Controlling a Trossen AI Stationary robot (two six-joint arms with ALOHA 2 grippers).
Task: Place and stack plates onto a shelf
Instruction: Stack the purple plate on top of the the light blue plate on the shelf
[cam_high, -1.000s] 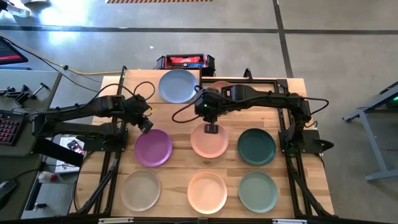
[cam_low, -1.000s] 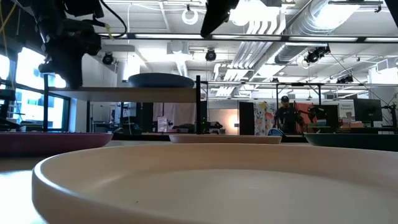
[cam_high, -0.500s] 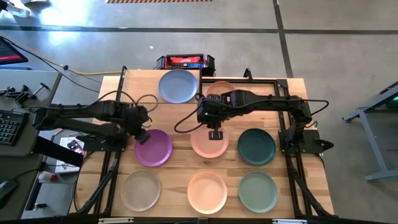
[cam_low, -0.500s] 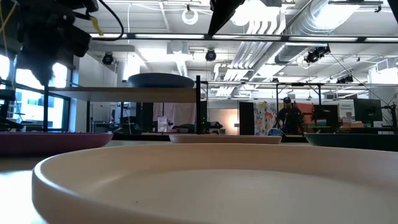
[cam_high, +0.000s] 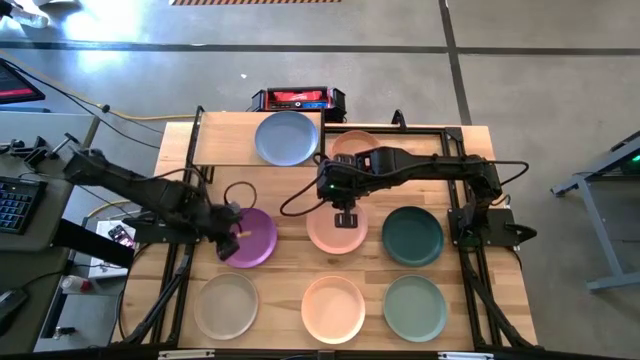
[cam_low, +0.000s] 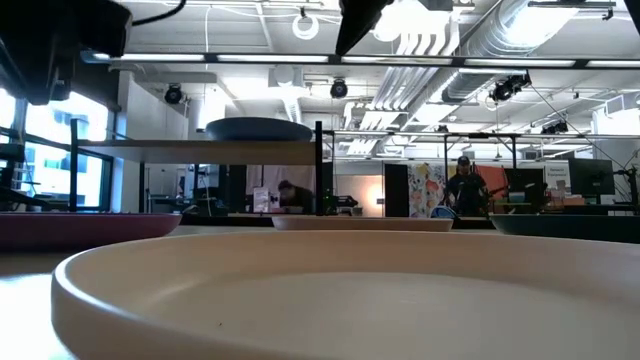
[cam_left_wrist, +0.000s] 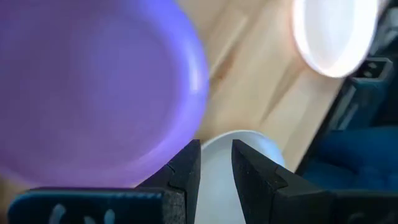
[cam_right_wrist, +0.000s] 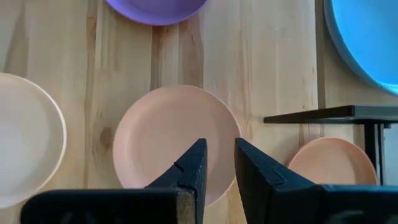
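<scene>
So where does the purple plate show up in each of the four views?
High view: purple plate in the middle row's left spot, left gripper at its left rim.
Low view: the dark rim at far left.
Left wrist view: fills the upper left.
Right wrist view: a slice at the top edge.
Shared landmark: the pink plate beside it, also seen in the right wrist view.

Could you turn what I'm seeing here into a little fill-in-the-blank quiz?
1. The only plate on the shelf is light ____.
2. The left tool reaches the rim of the ____ plate.
3. The right tool hangs above a pale ____ plate.
4. The dark teal plate lies on the ____.

Missing words: blue; purple; pink; table
</scene>
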